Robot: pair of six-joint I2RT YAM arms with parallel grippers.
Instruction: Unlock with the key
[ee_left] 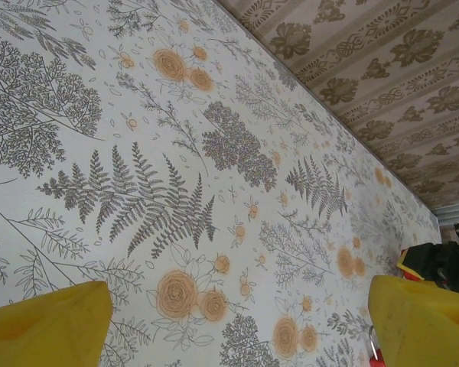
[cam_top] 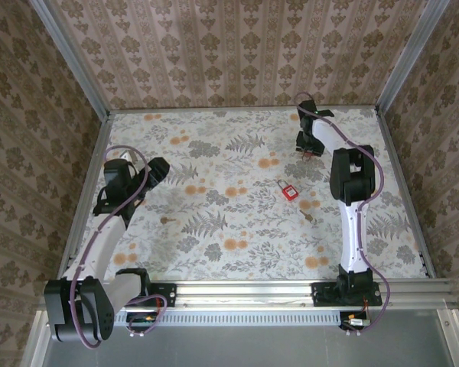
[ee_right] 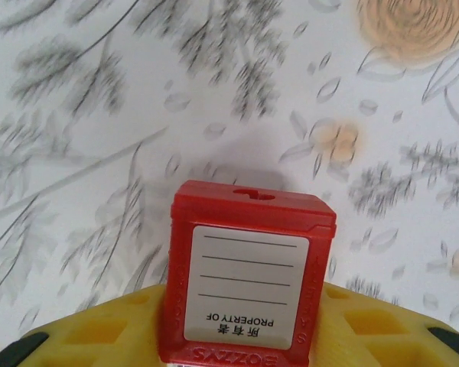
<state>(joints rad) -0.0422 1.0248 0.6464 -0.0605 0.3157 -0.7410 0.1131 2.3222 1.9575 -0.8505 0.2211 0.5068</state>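
From the near rail, both my arms reached out over the floral table (cam_top: 237, 260). My left gripper (cam_top: 157, 170) hung at about 9 o'clock from the table's middle. Its jaws were spread wide with nothing between them. From its wrist, my two yellow fingers (ee_left: 50, 325) sat at the bottom corners, with bare printed surface between them.

At roughly 4 o'clock from the middle, a small brown sliver (cam_top: 306, 216) lay flat, too small for me to name. Just beyond it, at 3 o'clock, a loose red padlock (cam_top: 288, 190) lay on its side. Its shackle pointed toward 10 o'clock, and it was well apart from both my grippers.

Farthest out, at 1 o'clock and near the back wall (cam_top: 237, 53), my right gripper (cam_top: 309, 151) pointed down at the table, clamped on a red Bozzys padlock (ee_right: 249, 283). From that wrist, the lock's body was squeezed between my yellow pads (ee_right: 367, 329). Its white label (ee_right: 245, 284) faced the camera, with "PROPERTY OF" reading upside down. The end with a slot-shaped opening lay at 12 o'clock, toward the table. The pattern beneath was blurred, and I could not tell whether the lock touched the surface.
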